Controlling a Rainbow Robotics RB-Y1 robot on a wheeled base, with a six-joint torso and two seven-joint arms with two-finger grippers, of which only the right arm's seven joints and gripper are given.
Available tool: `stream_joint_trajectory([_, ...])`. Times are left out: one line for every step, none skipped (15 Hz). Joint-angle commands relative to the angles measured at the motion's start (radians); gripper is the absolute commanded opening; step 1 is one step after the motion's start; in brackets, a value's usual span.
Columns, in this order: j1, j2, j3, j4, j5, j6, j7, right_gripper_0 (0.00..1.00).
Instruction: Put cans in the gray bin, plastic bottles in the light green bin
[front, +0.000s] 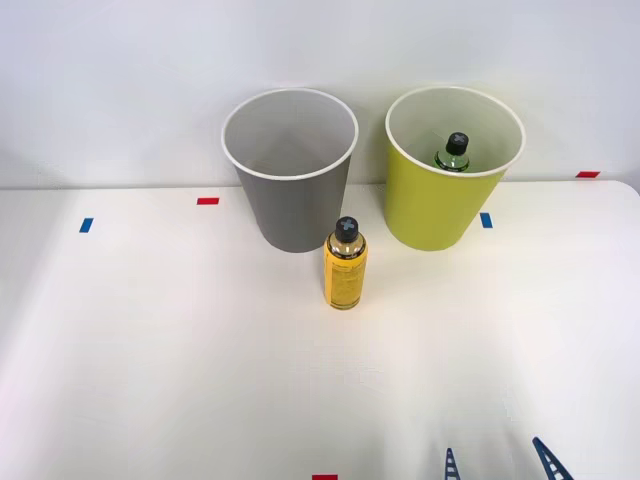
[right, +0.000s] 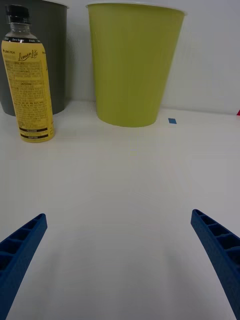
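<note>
Upright, yellow-label bottle (front: 345, 265) stands just before gray bin (front: 290, 170), beside light green bin (front: 452, 185).

Yellow bottle (front: 345, 268) upright before gray bin (front: 290, 170); green bottle (front: 454, 152) inside light green bin (front: 440, 215).

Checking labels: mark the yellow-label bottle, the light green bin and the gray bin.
yellow-label bottle (front: 345, 275), front view, on its yellow label.
light green bin (front: 432, 210), front view, on its outer front wall.
gray bin (front: 293, 215), front view, on its outer front wall.
</note>
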Motion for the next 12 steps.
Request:
stream_joint_trajectory([0.000,0.000,0.000,0.000,0.000,0.000,0.000,1.00])
stream_joint_trajectory([0.000,0.000,0.000,0.000,0.000,0.000,0.000,1.00])
stream_joint_trajectory([0.000,0.000,0.000,0.000,0.000,0.000,0.000,1.00])
stream_joint_trajectory([0.000,0.000,0.000,0.000,0.000,0.000,0.000,1.00])
stream_joint_trajectory([0.000,0.000,0.000,0.000,0.000,0.000,0.000,1.00])
stream_joint_trajectory([0.000,0.000,0.000,0.000,0.000,0.000,0.000,1.00])
stream_joint_trajectory([0.000,0.000,0.000,0.000,0.000,0.000,0.000,1.00])
stream_joint_trajectory([0.000,0.000,0.000,0.000,0.000,0.000,0.000,1.00])
stream_joint_trajectory([0.000,0.000,0.000,0.000,0.000,0.000,0.000,1.00])
stream_joint_trajectory([0.000,0.000,0.000,0.000,0.000,0.000,0.000,1.00])
stream_joint_trajectory([0.000,0.000,0.000,0.000,0.000,0.000,0.000,1.00])
stream_joint_trajectory([0.000,0.000,0.000,0.000,0.000,0.000,0.000,1.00])
